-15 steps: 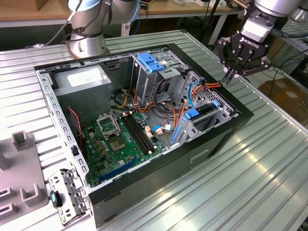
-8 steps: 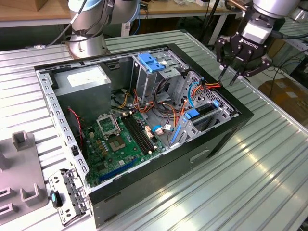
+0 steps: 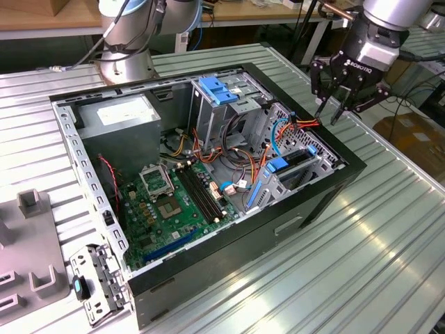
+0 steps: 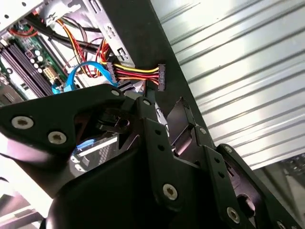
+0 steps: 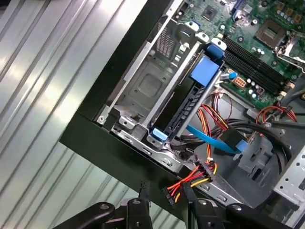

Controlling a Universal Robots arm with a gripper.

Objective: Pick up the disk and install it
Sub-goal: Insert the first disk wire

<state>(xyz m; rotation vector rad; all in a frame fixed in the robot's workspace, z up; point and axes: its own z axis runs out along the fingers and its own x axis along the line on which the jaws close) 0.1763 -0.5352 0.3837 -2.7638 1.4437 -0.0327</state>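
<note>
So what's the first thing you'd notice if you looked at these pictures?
Probably the big black computer case lying open on the ribbed metal table, with its green circuit board and tangle of coloured wires showing. Then the robot's tool, hanging open and empty above the case's edge on the exterior view's right.

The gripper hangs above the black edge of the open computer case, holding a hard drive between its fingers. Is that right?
Not quite. The gripper does hang above the black edge of the open computer case, but its fingers are spread apart with nothing between them, so it is holding nothing. The exterior view shows this.
</note>
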